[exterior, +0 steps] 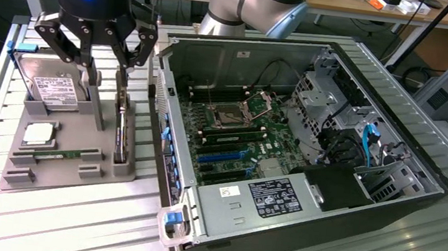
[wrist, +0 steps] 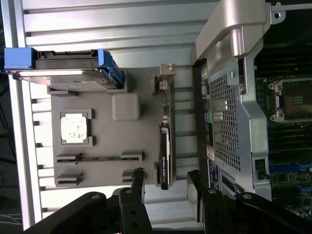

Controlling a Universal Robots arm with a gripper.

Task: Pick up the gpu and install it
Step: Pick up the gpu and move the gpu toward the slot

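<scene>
Gripper (exterior: 105, 63): hanging over the grey tray (exterior: 52, 173) toward ten o'clock in the exterior view, holding its fingers (wrist: 138, 178) spread wide and gripping nothing. In the wrist view, straddling one end of the gpu (wrist: 165, 146) without touching it, one finger standing off each face.

Placement of the gpu: standing on its long edge in a slot along the tray's three o'clock side in the exterior view, carrying its metal bracket (wrist: 165, 78) at the end away from the fingers, and sitting just beside the open computer case (exterior: 306, 140), at the case's nine o'clock.

Rest of the tray: lying on the slatted table (exterior: 56, 220) and also bearing a hard drive (exterior: 51, 90) toward eleven o'clock, a processor (exterior: 38, 134) toward nine o'clock, and a RAM stick (exterior: 58, 155) toward seven o'clock.
</scene>
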